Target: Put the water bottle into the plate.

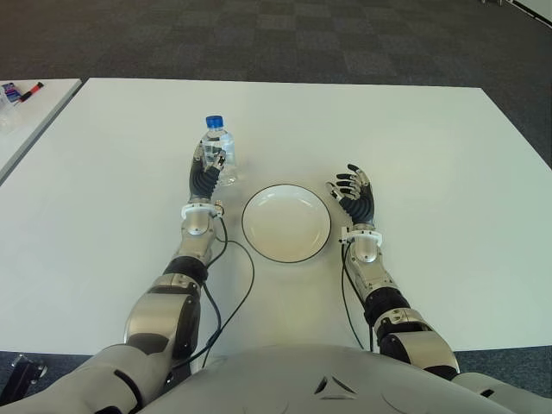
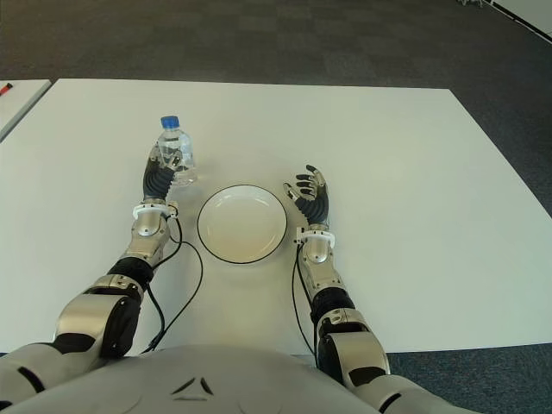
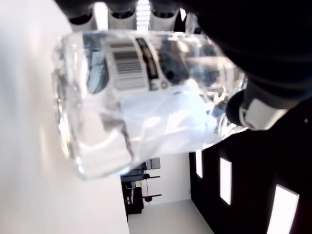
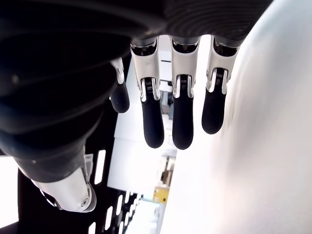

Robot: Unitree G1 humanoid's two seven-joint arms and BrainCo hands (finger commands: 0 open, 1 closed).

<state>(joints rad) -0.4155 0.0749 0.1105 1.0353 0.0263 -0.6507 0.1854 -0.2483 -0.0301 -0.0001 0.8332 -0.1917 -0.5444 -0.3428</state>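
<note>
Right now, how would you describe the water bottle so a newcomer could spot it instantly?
On the white table, look left of the round white plate. There the left hand is closed around the water bottle, which stands upright. It is the only clear plastic thing, with a blue cap; the right hand, open, shows right of the plate.

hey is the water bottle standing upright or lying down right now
Upright: the water bottle stands on the table with its blue cap on top, the left hand wrapped around it.

The water bottle (image 1: 218,148) is clear, glossy plastic with a paper label; the plate (image 1: 285,222) looks smooth and glazed; the counter (image 1: 414,155) is matt white.
</note>
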